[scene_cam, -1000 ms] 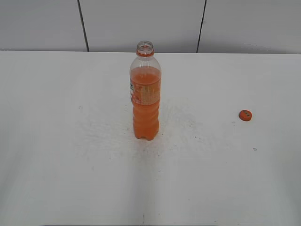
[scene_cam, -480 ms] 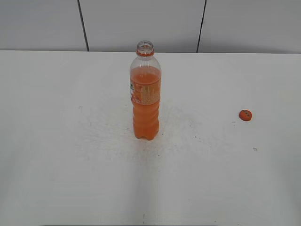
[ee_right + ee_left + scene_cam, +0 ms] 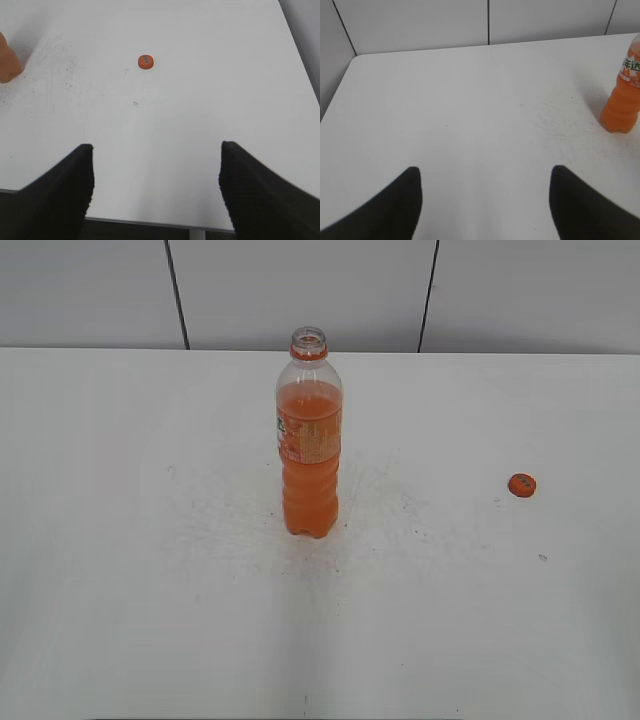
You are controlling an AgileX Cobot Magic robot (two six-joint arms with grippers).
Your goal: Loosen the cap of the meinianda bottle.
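The meinianda bottle (image 3: 309, 440) stands upright mid-table, uncapped, its mouth open above the orange neck ring. It also shows at the right edge of the left wrist view (image 3: 623, 95) and as an orange base at the left edge of the right wrist view (image 3: 7, 60). The orange cap (image 3: 521, 485) lies on the table far right of the bottle, apart from it, and shows in the right wrist view (image 3: 145, 61). My left gripper (image 3: 485, 172) is open and empty, well left of the bottle. My right gripper (image 3: 156, 150) is open and empty near the table's front edge, short of the cap.
The white table (image 3: 150, 570) carries scuff marks and dark specks around the bottle. A grey panelled wall (image 3: 300, 290) runs behind it. The table's front edge (image 3: 150, 221) shows in the right wrist view. Neither arm shows in the exterior view.
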